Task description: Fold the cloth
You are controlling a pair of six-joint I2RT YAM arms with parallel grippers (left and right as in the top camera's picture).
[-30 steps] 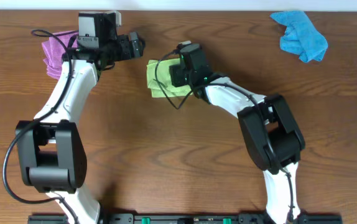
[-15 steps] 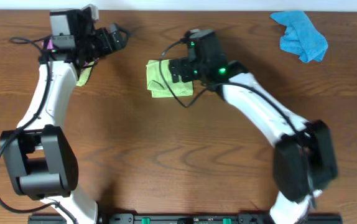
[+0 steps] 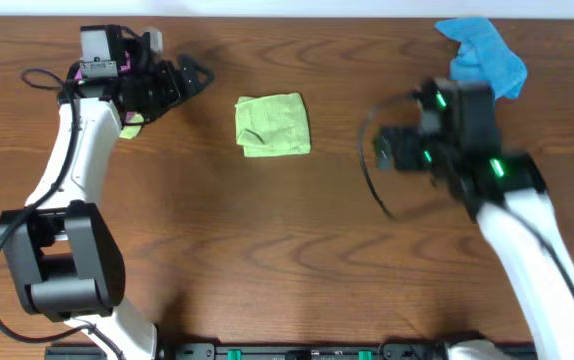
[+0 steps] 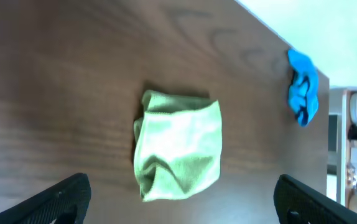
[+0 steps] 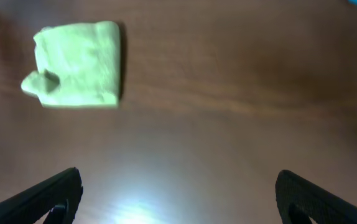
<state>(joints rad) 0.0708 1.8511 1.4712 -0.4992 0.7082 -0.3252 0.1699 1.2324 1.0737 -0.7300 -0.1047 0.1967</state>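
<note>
At the far left of the overhead view, the left gripper is hanging above the wooden table near its far edge. Its claw is standing spread wide and is holding nothing; in the left wrist view the two dark fingertips are showing at the bottom corners, far from each other. A small piece of pale green fabric is peeking out beside the left arm, and I cannot tell more about it.

To the right of that gripper, the cloth is lying flat on the table as a folded, almost square packet, between the two arms and apart from both of them. Nothing is touching it.

Further right, the right gripper is looking blurred from above. Its claw is also spread wide and empty, pointing toward the cloth. At the far right corner a bright blue cloth is lying crumpled.
</note>
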